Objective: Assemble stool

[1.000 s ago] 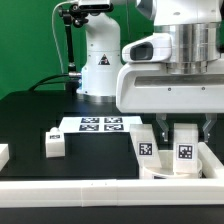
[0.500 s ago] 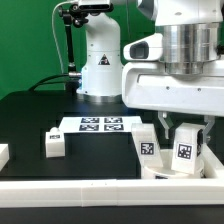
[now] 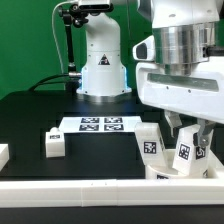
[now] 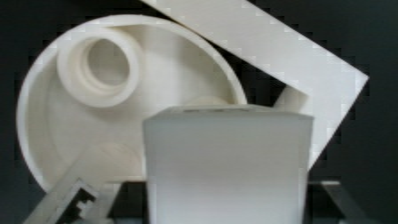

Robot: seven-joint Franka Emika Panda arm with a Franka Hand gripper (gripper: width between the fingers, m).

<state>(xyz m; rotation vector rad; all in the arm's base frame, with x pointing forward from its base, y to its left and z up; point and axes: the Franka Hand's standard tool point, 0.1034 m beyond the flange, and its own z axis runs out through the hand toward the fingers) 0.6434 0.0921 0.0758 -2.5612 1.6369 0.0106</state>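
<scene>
My gripper [image 3: 187, 135] is shut on a white stool leg [image 3: 186, 154] with a square tag, held slightly tilted at the front right of the exterior view. In the wrist view this leg [image 4: 228, 160] fills the gap between the jaws of the gripper [image 4: 228, 205]. Behind it lies the round white seat [image 4: 63, 120] with a raised round socket [image 4: 103, 70]. The seat [image 3: 163, 174] is mostly hidden in the exterior view. A second tagged leg [image 3: 150, 144] stands beside the held one and also shows in the wrist view [image 4: 249, 40].
Another loose leg [image 3: 53, 143] lies on the black table left of centre, and a white part [image 3: 3, 154] shows at the left edge. The marker board [image 3: 98, 125] lies behind. A long white rail [image 3: 90, 190] edges the table front. The robot base [image 3: 100, 60] stands at the back.
My gripper has turned about its upright axis with the leg in it, and the leg now leans a little. The seat and the second leg have shifted a little to the exterior view's right; the other parts have not moved.
</scene>
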